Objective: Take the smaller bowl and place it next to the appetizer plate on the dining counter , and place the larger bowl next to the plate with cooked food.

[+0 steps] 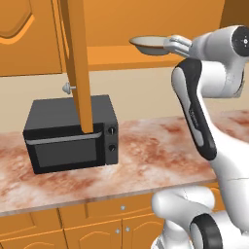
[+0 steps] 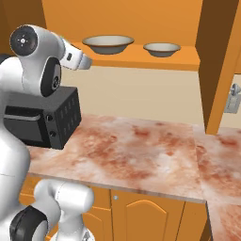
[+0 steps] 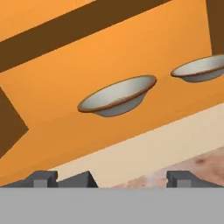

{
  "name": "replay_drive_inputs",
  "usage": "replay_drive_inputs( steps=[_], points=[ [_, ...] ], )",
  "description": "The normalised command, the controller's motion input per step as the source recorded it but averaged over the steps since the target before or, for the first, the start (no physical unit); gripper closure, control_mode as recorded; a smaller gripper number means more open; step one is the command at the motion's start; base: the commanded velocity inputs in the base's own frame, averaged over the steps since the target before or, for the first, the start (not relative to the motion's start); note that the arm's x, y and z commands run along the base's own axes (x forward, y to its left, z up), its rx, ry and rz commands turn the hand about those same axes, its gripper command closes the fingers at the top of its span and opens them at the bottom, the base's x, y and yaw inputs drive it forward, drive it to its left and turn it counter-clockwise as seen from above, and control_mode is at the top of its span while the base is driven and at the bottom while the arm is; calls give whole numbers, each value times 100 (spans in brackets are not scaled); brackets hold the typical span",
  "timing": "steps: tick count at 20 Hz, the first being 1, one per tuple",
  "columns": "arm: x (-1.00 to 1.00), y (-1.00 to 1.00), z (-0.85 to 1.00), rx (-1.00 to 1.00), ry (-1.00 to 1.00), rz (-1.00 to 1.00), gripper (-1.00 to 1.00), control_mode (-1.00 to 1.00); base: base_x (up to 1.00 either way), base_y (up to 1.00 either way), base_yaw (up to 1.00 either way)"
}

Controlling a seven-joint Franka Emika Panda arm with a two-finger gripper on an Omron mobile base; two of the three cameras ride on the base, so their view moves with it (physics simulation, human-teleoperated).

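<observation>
This is a home kitchen — a rendered one, with flat, clean surfaces. A long counter with a pinkish-brown marbled top (image 2: 141, 150) runs along a plain beige wall (image 2: 141, 96), and orange wood base cabinets with arched door panels and small round knobs (image 2: 141, 214) sit beneath it. A boxy black microwave with two dials (image 1: 73, 136) stands on the counter. Above, an orange wood wall cabinet (image 1: 29, 34) hangs with both doors swung open (image 1: 80, 68), and on its open shelf (image 2: 155, 59) rest two shallow cream bowls — a wider one (image 2: 108, 44) and a narrower one (image 2: 162, 49).
</observation>
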Motion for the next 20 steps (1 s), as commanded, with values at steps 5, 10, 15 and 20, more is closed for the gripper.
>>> replay_drive_inputs(
  steps=[5,10,15,20],
  points=[
    [54,-52,11,24,20,-20,-100,-100,0,0,0],
    [83,-18,0,15,27,-4,-100,-100,0,0,0],
    [91,0,0,0,15,0,-100,-100,0,0,0],
    [81,0,-21,0,0,0,-100,-100,0,0,0]
  ],
)
